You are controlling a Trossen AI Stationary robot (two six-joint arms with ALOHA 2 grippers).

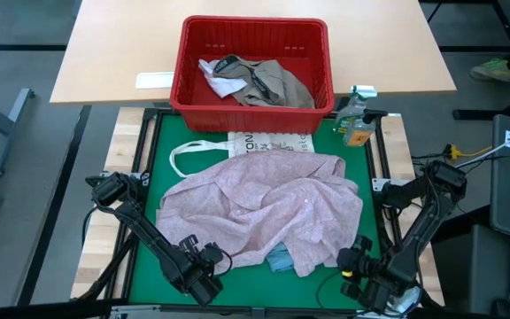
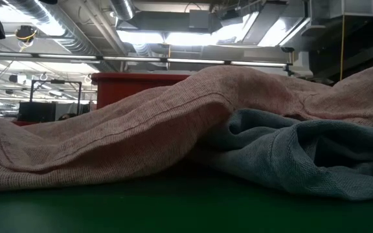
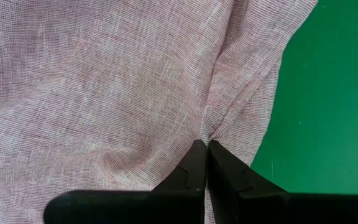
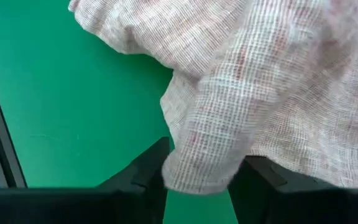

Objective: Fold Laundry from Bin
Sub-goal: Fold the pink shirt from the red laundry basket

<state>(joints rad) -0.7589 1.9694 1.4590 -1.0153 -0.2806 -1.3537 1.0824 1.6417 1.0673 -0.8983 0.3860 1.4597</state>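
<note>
The pink garment [image 1: 264, 208] hides most of the tote bag [image 1: 268, 142] — and the light blue piece [image 1: 280, 259].

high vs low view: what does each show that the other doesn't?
Only the high view shows both arms: left gripper and right gripper at the pink garment's near edge, plus the khaki-grey and white laundry inside the red bin, the tote bag and a spray bottle. Only the low view shows ceiling lights. Both show the pink garment, blue cloth, bin and green mat.
</note>
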